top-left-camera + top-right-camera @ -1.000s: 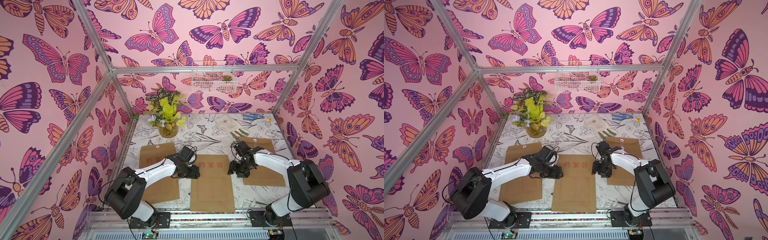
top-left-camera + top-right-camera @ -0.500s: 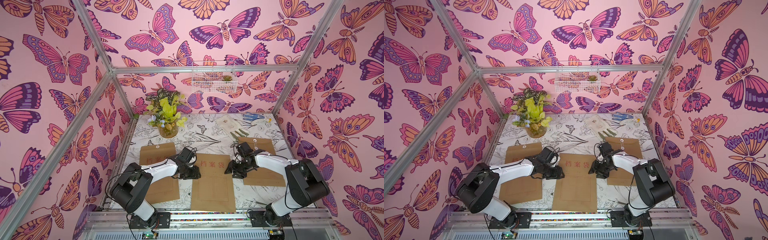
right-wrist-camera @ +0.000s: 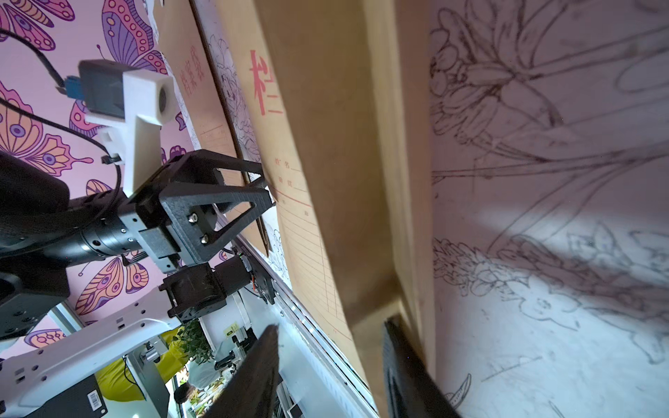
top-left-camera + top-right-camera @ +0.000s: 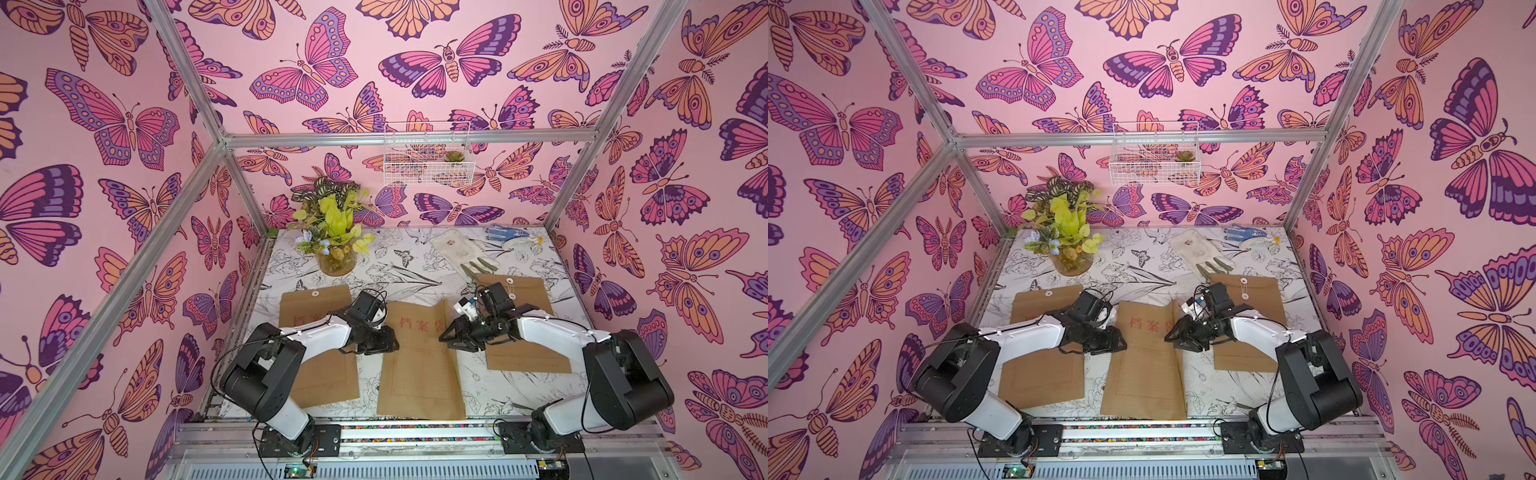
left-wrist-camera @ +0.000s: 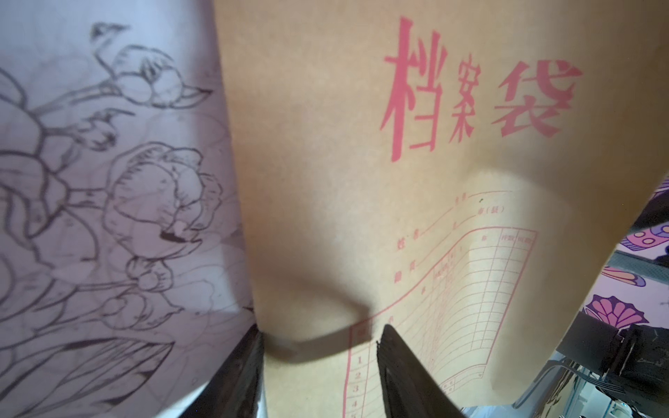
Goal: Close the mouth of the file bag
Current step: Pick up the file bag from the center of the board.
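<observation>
**File bag: both grippers on the side edges, neither clamped**

File bag [image 4: 417,374] lies printed face up on the bench [image 4: 415,270], running from centre toward 6 o'clock. A spare bag [image 4: 328,382] sits at its 9 o'clock and a second spare bag [image 4: 532,291] at its 3. The mouth end points to 12. No flap or string button shows on this face, so they're probably underneath and the bag has to be lifted or turned first.

- Left gripper [image 4: 386,338]: at the bag's 9 o'clock edge, jaws apart and straddling the edge.
- Right gripper [image 4: 451,336]: at the 3 o'clock edge, jaws apart, with that edge curled up off the bench between them.

To do it well:
- Close fully on the paper before any lift.
- Bite both edges level along the bag, then raise evenly — uneven pull will twist or crease thin kraft.
- Take a deep enough bite that it doesn't slip.
- Stay clear of the spare bags.
</observation>
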Robot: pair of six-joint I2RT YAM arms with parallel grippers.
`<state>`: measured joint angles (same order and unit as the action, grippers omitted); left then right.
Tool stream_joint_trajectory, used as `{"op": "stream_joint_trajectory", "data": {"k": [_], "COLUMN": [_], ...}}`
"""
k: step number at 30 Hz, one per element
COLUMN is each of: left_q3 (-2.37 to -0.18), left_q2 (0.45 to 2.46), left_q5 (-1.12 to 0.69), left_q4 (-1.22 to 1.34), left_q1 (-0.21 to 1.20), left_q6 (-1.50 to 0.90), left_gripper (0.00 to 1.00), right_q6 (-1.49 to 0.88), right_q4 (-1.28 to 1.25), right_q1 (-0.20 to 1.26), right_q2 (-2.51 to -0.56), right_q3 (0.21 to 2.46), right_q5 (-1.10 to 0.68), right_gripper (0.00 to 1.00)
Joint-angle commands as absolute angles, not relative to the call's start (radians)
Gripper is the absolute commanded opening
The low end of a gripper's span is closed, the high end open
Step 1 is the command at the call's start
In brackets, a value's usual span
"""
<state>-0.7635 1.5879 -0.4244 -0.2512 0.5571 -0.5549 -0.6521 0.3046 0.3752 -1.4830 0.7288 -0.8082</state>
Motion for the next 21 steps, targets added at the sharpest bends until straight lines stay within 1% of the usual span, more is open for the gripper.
{"op": "stream_joint_trajectory", "data": {"k": [1,4,8,13,15,18,21], "left_q3": [-0.743,-0.744,-0.749,-0.758,-0.770,-0.817,-0.897], "left_q2": [1.633,1.618,1.616,1.621,1.611,1.575,1.524], "left_q5": [-0.388,-0.382,-0.377,-0.382,-0.369,-0.311,-0.221], "left_q4": [-0.273,-0.280,-0.290,-0.294,-0.316,-0.415,-0.562], "left_q1": [0.553,0.550,0.546,0.547,0.545,0.520,0.488], "left_q6": [-0.539,-0.540,-0.537,-0.532,-0.519,-0.484,-0.437], "left_gripper": [0.53,0.53,0.54,0.54,0.55,0.62,0.69], "right_q6": [-0.621,-0.571,-0.549,-0.561,-0.573,-0.598,-0.646], "right_q4": [0.343,0.503,0.575,0.556,0.559,0.584,0.611], "right_q1": [0.382,0.379,0.382,0.382,0.382,0.379,0.366], "right_q2": [-1.482,-1.468,-1.465,-1.486,-1.488,-1.465,-1.425], "right_q3": [0.750,0.800,0.830,0.835,0.845,0.869,0.901], "right_q5": [-0.760,-0.598,-0.514,-0.530,-0.551,-0.577,-0.610], "right_gripper": [0.44,0.36,0.25,0.12,0.07,0.01,0.00]}}
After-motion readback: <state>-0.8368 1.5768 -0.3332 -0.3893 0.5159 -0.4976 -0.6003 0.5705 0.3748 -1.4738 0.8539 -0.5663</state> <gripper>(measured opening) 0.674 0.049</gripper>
